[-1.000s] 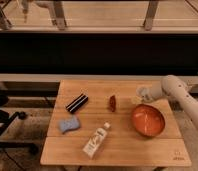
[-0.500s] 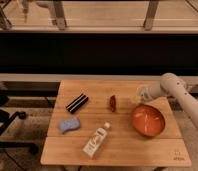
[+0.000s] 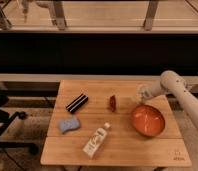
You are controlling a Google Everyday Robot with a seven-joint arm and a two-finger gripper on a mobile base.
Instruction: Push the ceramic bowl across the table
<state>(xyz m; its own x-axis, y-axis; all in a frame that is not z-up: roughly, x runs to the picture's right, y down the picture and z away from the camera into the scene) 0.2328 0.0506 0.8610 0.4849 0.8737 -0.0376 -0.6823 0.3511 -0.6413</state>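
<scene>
Pincer (image 3: 142,93) just behind (above) ceramic bowl (image 3: 148,120)

Setting: office or lab-type workspace. Black swivel chair (image 3: 3,122) at left, railing (image 3: 97,29) with metal posts behind the table (image 3: 117,150). Gripper (image 3: 141,93) over table's right rear.

White arm from the right, gripper (image 3: 142,93) low at its tip.

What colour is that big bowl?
Orange-red ceramic bowl, camera view; the gripper is just behind it.
</scene>
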